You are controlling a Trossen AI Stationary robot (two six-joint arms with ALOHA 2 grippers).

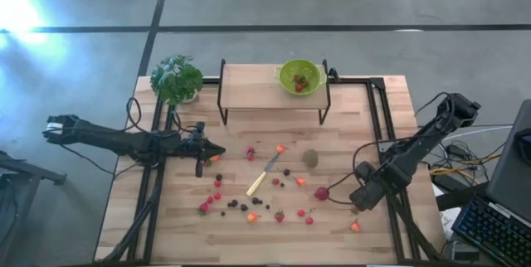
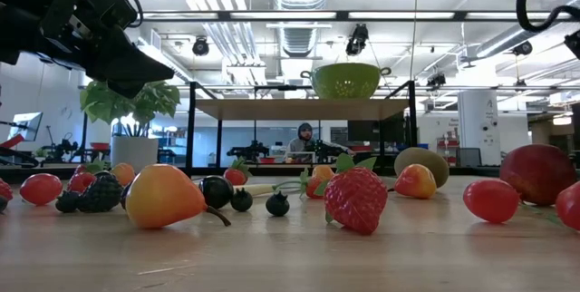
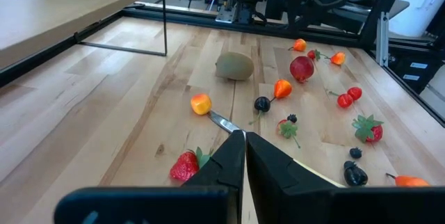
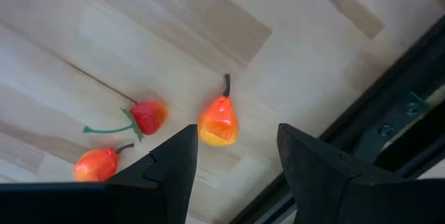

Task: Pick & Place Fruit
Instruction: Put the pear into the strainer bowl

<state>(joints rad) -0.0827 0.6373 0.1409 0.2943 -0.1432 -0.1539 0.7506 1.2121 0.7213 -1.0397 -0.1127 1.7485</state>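
Note:
Fruit lies scattered over the near half of the wooden table [image 1: 249, 242]: red strawberries [image 1: 203, 207], dark berries [image 1: 233, 204], a kiwi [image 1: 310, 157], a dark red round fruit [image 1: 322, 192] and an orange-yellow pear [image 1: 355, 226]. My right gripper [image 1: 358, 205] points down near the table's right edge. It is open, and in the right wrist view [image 4: 236, 147] the pear [image 4: 218, 121] lies on the wood below the gap between its fingers, untouched. My left gripper [image 1: 217, 157] waits shut above the table's left part, holding nothing [image 3: 245, 140].
A green colander [image 1: 299, 76] holding red fruit stands on a raised shelf [image 1: 249, 93] at the back. A potted plant [image 1: 176, 78] stands at the back left. A pale-handled knife [image 1: 264, 176] lies among the fruit. A black rail [image 4: 389, 126] runs close beside the pear.

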